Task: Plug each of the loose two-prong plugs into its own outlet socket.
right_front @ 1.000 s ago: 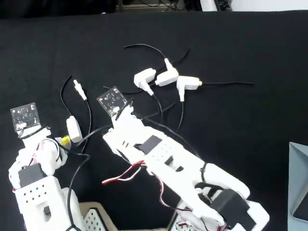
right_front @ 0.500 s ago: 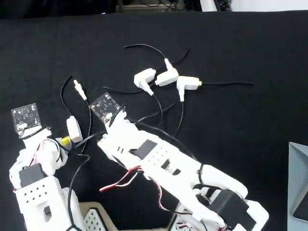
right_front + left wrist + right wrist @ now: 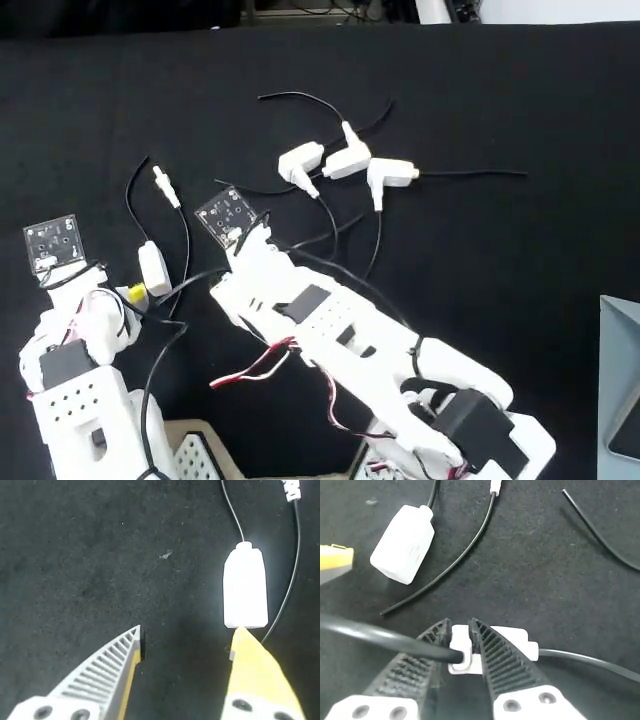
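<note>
White plug (image 3: 512, 642): where is it now? (operator)

Your right gripper (image 3: 461, 625) is clamped on it, close to the black table (image 3: 520, 100). Within the last second your right arm swings toward 8 o'clock, then eases back toward 2. The plug is not yet seated. (guide)

And the left side? (operator)

Your left arm holds its place. Your left gripper (image 3: 187, 632) stands apart, the white block (image 3: 244, 587) just beyond its yellow fingertip (image 3: 247, 650), at 8 o'clock of your right wrist. The white block right under your right gripper is probably the socket, so align the prongs before pushing. (guide)
</note>
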Tool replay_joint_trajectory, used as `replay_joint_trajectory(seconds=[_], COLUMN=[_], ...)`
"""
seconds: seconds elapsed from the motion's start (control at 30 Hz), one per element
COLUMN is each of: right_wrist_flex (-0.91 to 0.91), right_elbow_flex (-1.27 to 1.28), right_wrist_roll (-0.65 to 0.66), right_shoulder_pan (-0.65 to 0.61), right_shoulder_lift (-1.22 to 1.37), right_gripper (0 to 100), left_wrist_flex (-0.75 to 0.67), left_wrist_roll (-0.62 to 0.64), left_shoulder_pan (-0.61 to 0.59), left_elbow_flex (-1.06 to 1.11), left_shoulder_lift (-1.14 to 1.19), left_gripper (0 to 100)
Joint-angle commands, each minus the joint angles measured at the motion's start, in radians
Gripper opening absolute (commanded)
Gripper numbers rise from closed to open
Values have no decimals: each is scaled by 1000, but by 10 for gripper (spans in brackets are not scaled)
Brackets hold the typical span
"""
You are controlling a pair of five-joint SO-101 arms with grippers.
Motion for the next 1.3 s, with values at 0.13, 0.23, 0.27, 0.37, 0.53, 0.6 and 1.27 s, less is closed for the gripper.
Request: replay_joint_trajectory(seconds=[0.13, 0.23, 0.27, 0.37, 0.53, 0.6, 1.27], right_wrist_flex=[-8, -8, -8, -8, -6, 9, 69], right_elbow_flex=[1, 7, 8, 8, 8, 7, -54], right_wrist_roll=[40, 41, 41, 43, 66, 71, 190], right_shoulder_pan=[17, 20, 28, 60, 101, 110, 109], right_shoulder_lift=[-1, -1, -1, -1, -1, -1, 156], right_gripper=[11, 11, 11, 11, 11, 11, 11], left_wrist_flex=[-18, -18, -18, -17, -17, -15, -14], left_wrist_roll=[6, 6, 6, 6, 5, 5, 5], left_shoulder_pan=[-7, -7, -8, -8, -8, -8, -10], left_elbow_flex=[-4, -4, -4, -4, -4, -4, -4], left_shoulder_lift=[-11, -11, -11, -11, -11, -11, -11], left_gripper=[288, 288, 288, 288, 288, 288, 288])
